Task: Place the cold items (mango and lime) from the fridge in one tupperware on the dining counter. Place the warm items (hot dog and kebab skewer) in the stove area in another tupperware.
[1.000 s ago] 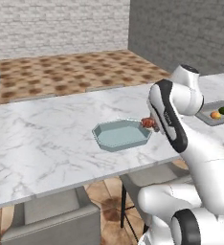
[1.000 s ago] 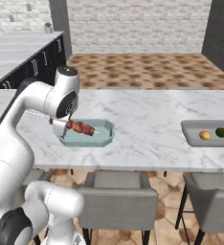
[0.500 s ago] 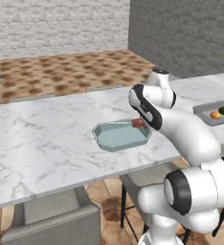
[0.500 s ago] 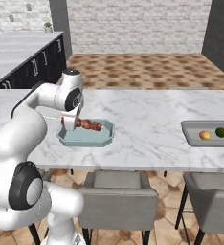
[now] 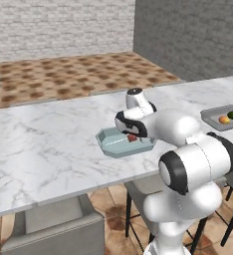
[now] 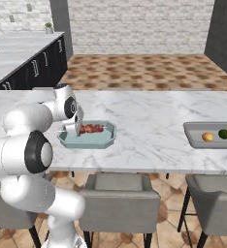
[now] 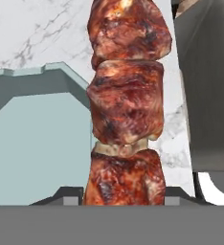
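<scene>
Kebab skewer (image 7: 126,110) between end effector (image 7: 123,194) tips

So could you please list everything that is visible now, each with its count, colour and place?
kebab skewer: one, red-brown meat chunks, held over the teal tupperware
teal tupperware: one, pale teal, on the marble counter in front of the arm
grey tupperware: one, grey, on the counter far to the right
mango: one, orange, inside the grey tupperware
lime: one, green, inside the grey tupperware, beside the mango
dining counter: one, white marble with grey veins
chairs: several, grey, along the near side of the counter
dark cabinets: one run, black, at the far left
pincer: one, dark tips, closed on the kebab skewer
</scene>
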Tool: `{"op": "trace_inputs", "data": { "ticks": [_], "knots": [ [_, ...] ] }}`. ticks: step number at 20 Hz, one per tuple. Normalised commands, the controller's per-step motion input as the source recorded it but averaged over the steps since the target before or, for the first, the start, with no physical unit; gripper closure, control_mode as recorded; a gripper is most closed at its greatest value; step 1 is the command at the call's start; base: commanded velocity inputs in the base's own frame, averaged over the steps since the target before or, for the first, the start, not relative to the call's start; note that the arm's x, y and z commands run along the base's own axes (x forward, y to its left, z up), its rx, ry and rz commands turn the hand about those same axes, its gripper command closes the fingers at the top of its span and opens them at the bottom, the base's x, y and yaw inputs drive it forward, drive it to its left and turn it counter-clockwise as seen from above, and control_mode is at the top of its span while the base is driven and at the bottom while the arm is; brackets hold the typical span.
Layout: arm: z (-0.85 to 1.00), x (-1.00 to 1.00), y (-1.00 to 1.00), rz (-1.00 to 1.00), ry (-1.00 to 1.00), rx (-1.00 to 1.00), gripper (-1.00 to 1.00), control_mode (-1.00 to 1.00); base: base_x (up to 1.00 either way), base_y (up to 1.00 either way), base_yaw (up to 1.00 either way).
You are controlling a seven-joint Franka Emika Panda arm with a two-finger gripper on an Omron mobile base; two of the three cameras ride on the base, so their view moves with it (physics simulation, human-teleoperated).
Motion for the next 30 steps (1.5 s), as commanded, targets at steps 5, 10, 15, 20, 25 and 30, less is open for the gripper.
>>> {"op": "trace_inputs", "data": {
  "ticks": [5, 10, 15, 20, 25, 30],
  "knots": [
    [-0.35, 0.52, 0.01, 0.0, 0.0, 0.04, 1.0, -1.0, 0.0, 0.0, 0.0],
    [-0.14, 0.52, 0.0, 0.0, 0.15, 0.04, 1.0, -1.0, 0.0, 0.0, 0.0],
    [-0.17, 0.4, 0.0, 0.0, 0.14, 0.03, 1.0, -1.0, 0.0, 0.0, 0.0],
    [-0.17, 0.23, 0.0, 0.0, 0.01, 0.01, 1.0, -1.0, 0.0, 0.0, 0.0],
    [-0.23, 0.0, 0.0, -0.01, 0.0, 0.0, 1.0, -1.0, 0.0, 0.0, 0.0],
    [-0.23, 0.0, 0.0, -0.01, 0.0, 0.0, 1.0, -1.0, 0.0, 0.0, 0.0]
  ]
}}
